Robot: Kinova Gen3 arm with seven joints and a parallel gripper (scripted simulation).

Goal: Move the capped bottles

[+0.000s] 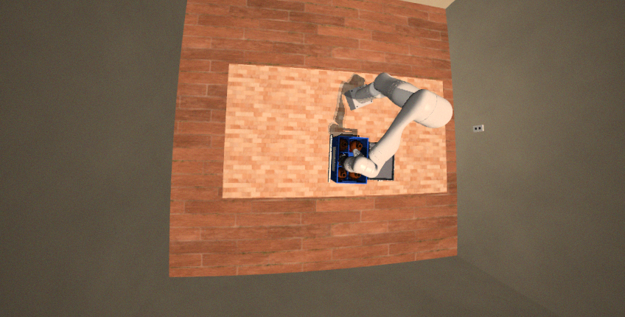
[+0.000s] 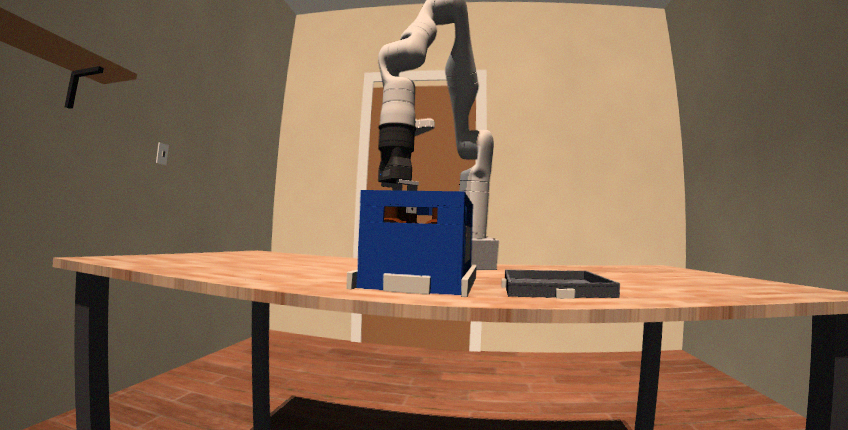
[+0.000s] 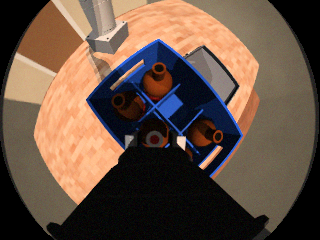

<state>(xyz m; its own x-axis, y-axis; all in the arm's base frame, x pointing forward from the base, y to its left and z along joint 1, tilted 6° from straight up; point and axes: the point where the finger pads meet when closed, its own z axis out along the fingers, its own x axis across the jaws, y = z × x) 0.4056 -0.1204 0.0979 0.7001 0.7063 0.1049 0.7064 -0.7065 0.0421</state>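
A blue crate stands on the table and holds several brown bottles in its cells. In the wrist view one bottle shows a red cap and sits right between my fingers. Three others, a far one, a left one and a right one, show dark open mouths. My gripper is open and empty, pointing straight down, with its fingertips inside the crate, below its top rim. The dark grey tray lies beside the crate and is empty.
Small beige blocks sit against the crate's foot and one sits at the tray's front. The arm's base stands behind the crate. The crate is near the table's front edge.
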